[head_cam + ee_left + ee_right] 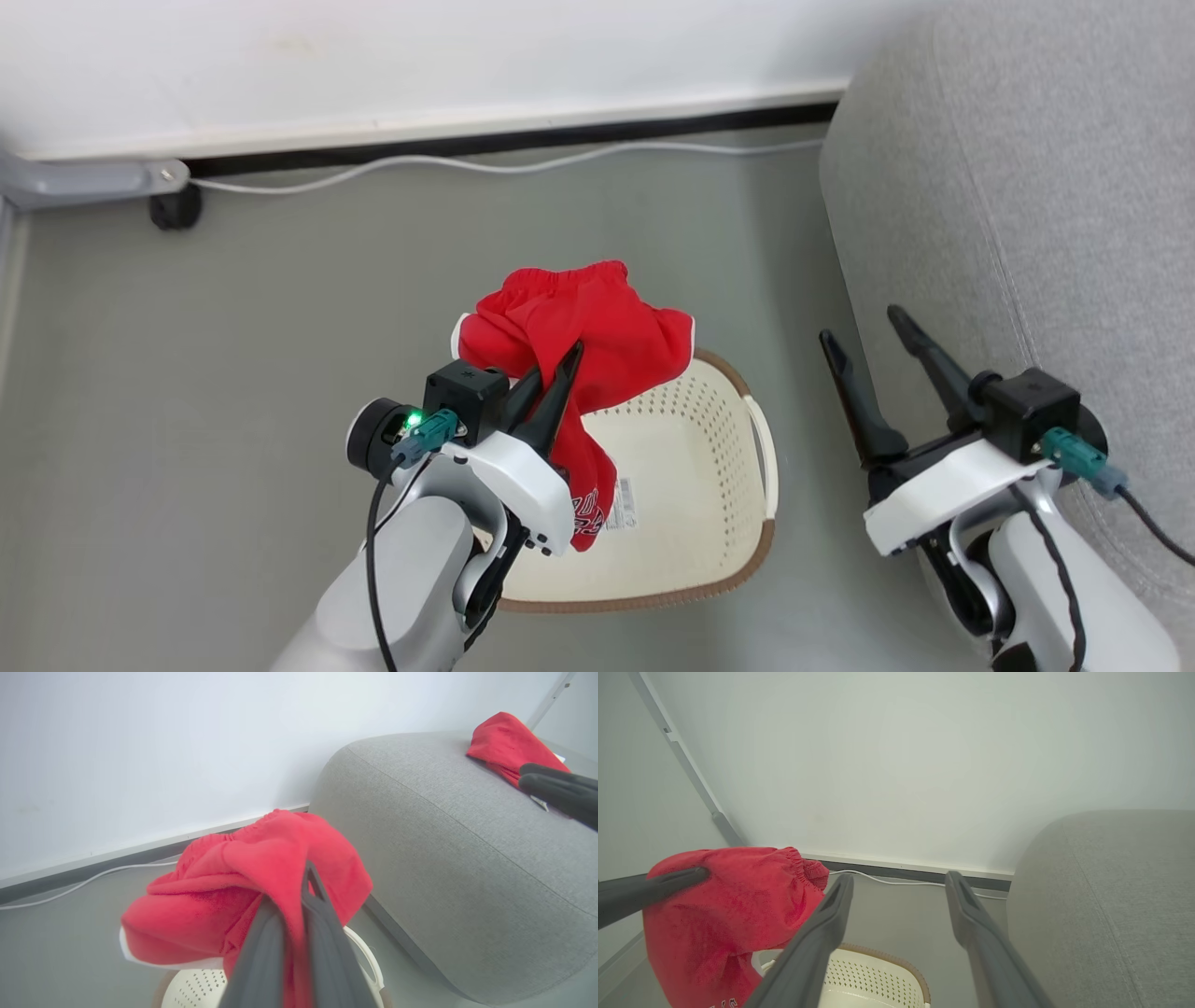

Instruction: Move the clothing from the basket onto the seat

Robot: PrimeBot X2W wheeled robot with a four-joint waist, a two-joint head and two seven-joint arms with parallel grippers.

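Observation:
My left gripper [563, 366] is shut on a bright red piece of clothing [583, 322], which hangs lifted above the basket [719, 485]; a flap with printed lettering dangles toward the basket's floor. In the left wrist view the fabric [224, 886] is pinched between the dark fingers [327, 933]. A second red garment [502, 742] lies on the grey seat [444, 858]. My right gripper [861, 329] stands open beside the seat [1027, 187], holding nothing. The right wrist view shows its spread fingers [831, 914], the lifted clothing [728, 905] and the basket's rim [896, 956] below.
A white cable [420, 164] runs along the wall's base. A grey metal leg with a black caster [174, 207] stands at the far left. Grey floor [233, 373] surrounds the basket; the seat's rounded side rises just right of it.

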